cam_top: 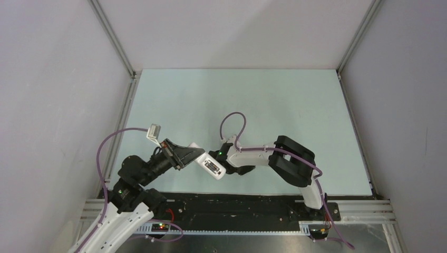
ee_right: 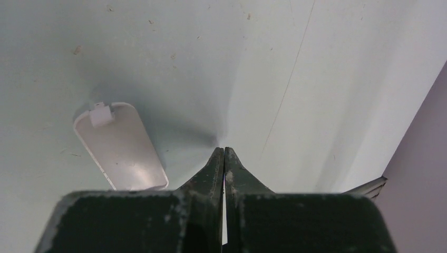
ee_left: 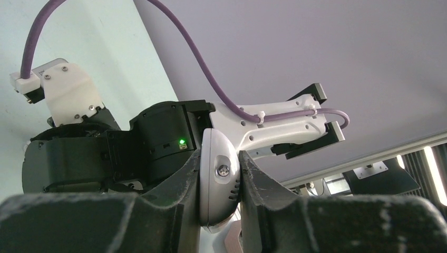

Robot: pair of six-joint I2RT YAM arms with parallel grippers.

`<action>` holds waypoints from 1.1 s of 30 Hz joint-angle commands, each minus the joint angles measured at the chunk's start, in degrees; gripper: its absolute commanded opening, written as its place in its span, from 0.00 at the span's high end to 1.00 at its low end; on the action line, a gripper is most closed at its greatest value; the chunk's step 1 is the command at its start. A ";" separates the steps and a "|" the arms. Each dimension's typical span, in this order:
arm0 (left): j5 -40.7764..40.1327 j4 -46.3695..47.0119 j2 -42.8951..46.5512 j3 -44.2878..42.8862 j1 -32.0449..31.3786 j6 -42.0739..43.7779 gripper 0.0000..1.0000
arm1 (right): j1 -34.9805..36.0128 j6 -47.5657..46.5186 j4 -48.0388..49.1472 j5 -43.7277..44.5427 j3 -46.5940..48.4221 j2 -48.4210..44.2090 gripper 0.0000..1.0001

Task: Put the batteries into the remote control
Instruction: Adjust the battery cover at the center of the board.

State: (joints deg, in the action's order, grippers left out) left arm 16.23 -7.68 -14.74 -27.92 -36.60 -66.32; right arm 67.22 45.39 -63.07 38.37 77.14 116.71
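Left wrist: left pincer (ee_left: 220, 158) clamps the small white oblong remote control (ee_left: 217, 195). Closed, empty right pincer (ee_right: 224, 153) hangs near flat white cover (ee_right: 124, 153); batteries unseen. Next, probably: reopen, take cover.

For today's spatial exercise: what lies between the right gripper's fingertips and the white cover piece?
Only bare table separates right gripper and cover piece, per right wrist view.

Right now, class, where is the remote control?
Top view: the remote control is left of centre near the front edge of the table, clamped in the left gripper, close beside the right arm.
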 commanded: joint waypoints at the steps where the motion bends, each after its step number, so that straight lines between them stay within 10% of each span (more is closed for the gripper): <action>1: -0.58 1.44 0.27 -1.37 0.08 1.00 0.99 | -0.11 1.60 -0.69 2.01 0.23 -1.05 1.00; 11: -0.69 1.44 0.16 -1.73 0.11 1.06 0.99 | -5.91 0.16 10.78 -2.28 -9.38 -18.15 0.99; 20: -0.56 1.43 -0.11 -1.57 0.04 1.05 0.99 | -9.74 -13.84 32.93 -20.67 -22.07 -29.70 0.44; 33: -0.69 1.34 0.01 -1.09 0.07 1.10 0.99 | -7.78 -12.07 38.87 -25.69 -22.30 -23.51 0.54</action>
State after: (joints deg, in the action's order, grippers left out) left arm 15.99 -7.88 -14.74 -27.92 -36.60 -66.32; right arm 58.92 33.28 -27.59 14.59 54.85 92.16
